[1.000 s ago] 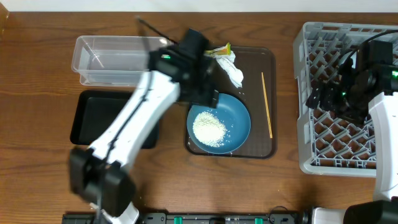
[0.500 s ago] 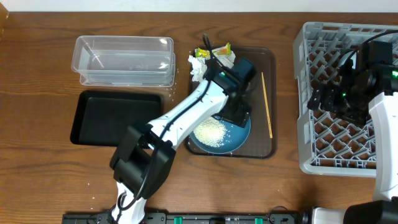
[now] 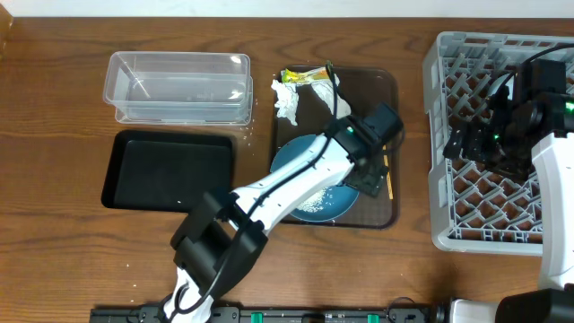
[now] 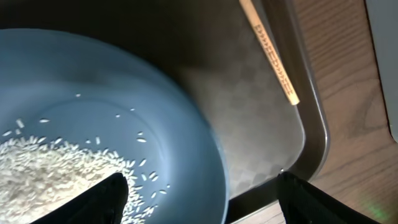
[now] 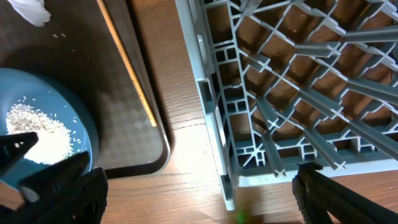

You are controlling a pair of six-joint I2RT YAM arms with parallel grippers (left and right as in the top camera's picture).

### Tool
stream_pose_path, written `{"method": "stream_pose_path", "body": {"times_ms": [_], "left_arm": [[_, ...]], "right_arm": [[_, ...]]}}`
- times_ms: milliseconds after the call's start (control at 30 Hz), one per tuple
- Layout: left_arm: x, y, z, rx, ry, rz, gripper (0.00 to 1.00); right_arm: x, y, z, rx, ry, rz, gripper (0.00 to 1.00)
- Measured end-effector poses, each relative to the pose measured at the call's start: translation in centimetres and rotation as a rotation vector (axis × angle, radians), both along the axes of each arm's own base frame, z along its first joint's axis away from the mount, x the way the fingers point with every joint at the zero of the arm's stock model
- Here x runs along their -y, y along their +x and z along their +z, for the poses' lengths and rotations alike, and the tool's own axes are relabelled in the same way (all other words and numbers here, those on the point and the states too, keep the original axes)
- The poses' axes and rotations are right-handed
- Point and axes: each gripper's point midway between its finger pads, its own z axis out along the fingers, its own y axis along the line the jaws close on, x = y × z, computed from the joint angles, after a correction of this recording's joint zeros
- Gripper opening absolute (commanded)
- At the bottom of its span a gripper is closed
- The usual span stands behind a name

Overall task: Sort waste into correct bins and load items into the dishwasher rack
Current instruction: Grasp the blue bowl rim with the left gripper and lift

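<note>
Dark blue dish (image 4: 124, 81) heaped with white rice (image 4: 50, 168); left fingers (image 4: 107, 198) and right fingers (image 5: 65, 190) apart.

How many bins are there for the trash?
2. The clear tub sits at the back left, and the black tray lies just in front of it. Nothing seems to hide another one.

Overhead looks straight down; both wrist views, close in, share the blue dish (image 4: 124, 87).

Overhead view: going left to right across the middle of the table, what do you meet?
black tray → blue dish → wooden stick → grey rack
</note>
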Motion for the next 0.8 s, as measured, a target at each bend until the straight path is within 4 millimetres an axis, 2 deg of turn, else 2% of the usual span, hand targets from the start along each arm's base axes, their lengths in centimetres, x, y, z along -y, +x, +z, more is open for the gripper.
{"method": "stream_pose_path", "body": {"times_ms": [233,367,467,667,800], "left_arm": [[0.7,-1.3,-3.2,-0.037,0.062,-0.033,0.79],[0.5,-1.8,-5.3,-0.067,0.104,-0.032,0.62],[0.1,-1.8,-6.3,-0.073,0.131,-0.034,0.59],[-0.9,-1.3,-6.6,-0.045,0.187,-0.024,0.43],[-1.2,-1.2,-6.6,-0.034,0.202,-0.022,0.28]], "right_arm": [[0.0,-0.1,0.0,-0.003,0.001,0.0,0.94],[0.0,-0.2,0.0,-0.008,0.001,0.0,0.95],[0.0,-0.2,0.0,-0.008,0.001,0.0,0.94],[0.0,-0.2,0.0,-0.008,0.001,0.0,0.94],[0.0,-0.2,0.0,-0.008,0.001,0.0,0.94]]}}
